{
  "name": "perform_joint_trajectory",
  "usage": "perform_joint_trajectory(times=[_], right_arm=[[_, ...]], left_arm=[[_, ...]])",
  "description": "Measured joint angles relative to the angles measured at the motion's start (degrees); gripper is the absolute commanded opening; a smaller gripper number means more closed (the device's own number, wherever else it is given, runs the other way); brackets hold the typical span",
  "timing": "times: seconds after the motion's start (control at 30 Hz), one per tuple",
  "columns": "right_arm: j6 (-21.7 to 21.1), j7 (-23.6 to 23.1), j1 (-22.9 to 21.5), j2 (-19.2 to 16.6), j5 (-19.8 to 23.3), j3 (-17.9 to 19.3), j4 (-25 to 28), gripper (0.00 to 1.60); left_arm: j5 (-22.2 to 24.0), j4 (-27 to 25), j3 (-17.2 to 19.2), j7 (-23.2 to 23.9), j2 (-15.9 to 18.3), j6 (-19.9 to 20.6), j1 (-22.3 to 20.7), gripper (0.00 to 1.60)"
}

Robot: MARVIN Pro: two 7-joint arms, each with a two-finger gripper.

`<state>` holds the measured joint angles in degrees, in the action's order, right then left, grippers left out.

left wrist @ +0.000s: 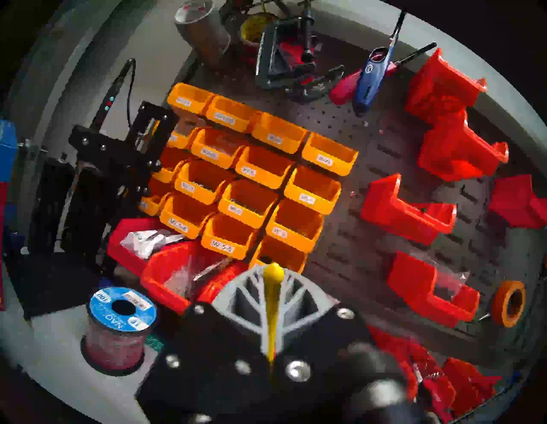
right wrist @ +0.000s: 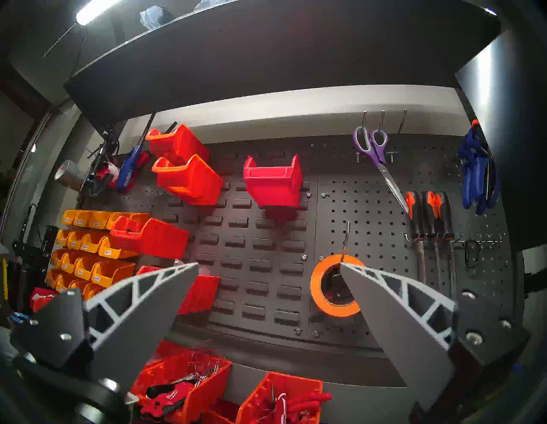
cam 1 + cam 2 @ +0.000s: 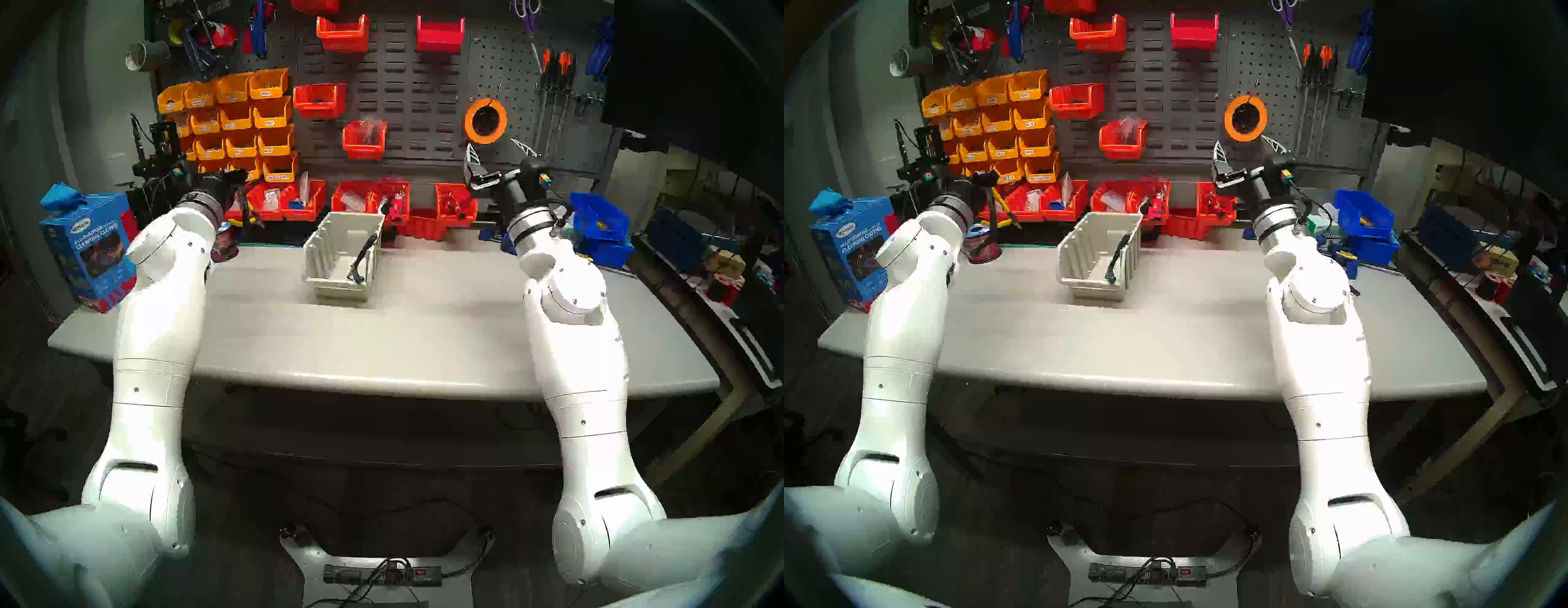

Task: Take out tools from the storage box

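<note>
- You had the left gripper (image 1: 270, 299) raised off the table at the far left, near the orange bins (image 3: 237, 119), with its grey fingers (image 1: 299, 299) pressed together on the yellow-handled pliers (image 1: 272, 308).
- In the left wrist view you saw one yellow handle running up between the closed fingers, its rounded end poking past the tips.
- In the head views you saw the pliers (image 3: 1004, 208) hanging below that gripper, yellow handles angled down toward the red bins (image 3: 1047, 199).
- You held the right gripper (image 2: 269, 266) up at the far right, facing the pegboard (image 2: 266, 237); its two fingers stood wide apart with nothing between them.
- You could see the storage box (image 3: 322, 250) sitting on the grey table (image 3: 382, 331), about midway between the two arms and toward the back edge.
- The green-handled pliers (image 3: 362, 257) were inside the box, leaning against its right wall with the handles near the low front lip.
- Neither gripper was touching the box.
- A spool of wire (image 1: 118, 325) with a blue label stood on the table near your left gripper.
- An orange tape roll (image 2: 334, 287) hung on the pegboard just behind the right gripper's fingertip in the right wrist view.
</note>
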<state>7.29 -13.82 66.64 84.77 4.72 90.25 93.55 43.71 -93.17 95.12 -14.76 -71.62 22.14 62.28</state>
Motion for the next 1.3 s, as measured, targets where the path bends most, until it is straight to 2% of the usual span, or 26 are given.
perform_joint_trajectory(times=[0.2, 0.37, 0.6, 0.83, 0.87, 0.9, 1.3], right_arm=[[0.0, 0.0, 0.0, 0.0, 0.0, 0.0, 0.0, 1.6], [0.0, 0.0, 0.0, 0.0, 0.0, 0.0, 0.0, 1.6], [0.0, 0.0, 0.0, 0.0, 0.0, 0.0, 0.0, 1.6], [0.0, 0.0, 0.0, 0.0, 0.0, 0.0, 0.0, 1.6], [0.0, 0.0, 0.0, 0.0, 0.0, 0.0, 0.0, 1.6], [0.0, 0.0, 0.0, 0.0, 0.0, 0.0, 0.0, 1.6], [0.0, 0.0, 0.0, 0.0, 0.0, 0.0, 0.0, 1.6]], left_arm=[[0.9, -1.4, 0.1, -1.3, 0.1, 3.9, 3.8, 0.0], [0.9, -2.2, -1.0, -0.9, 0.4, 4.8, 6.4, 0.0], [-0.1, -2.1, -2.6, 1.2, 1.2, 3.5, 9.1, 0.0], [-1.4, -0.8, -2.9, 1.6, 1.8, 1.8, 9.2, 0.0], [-1.5, -0.5, -2.8, 1.6, 1.9, 1.6, 9.2, 0.35], [-1.7, 0.0, -2.8, 1.7, 2.1, 1.3, 9.1, 1.6], [-2.6, 3.2, -4.3, 2.7, 3.1, 1.7, 9.3, 1.6]])
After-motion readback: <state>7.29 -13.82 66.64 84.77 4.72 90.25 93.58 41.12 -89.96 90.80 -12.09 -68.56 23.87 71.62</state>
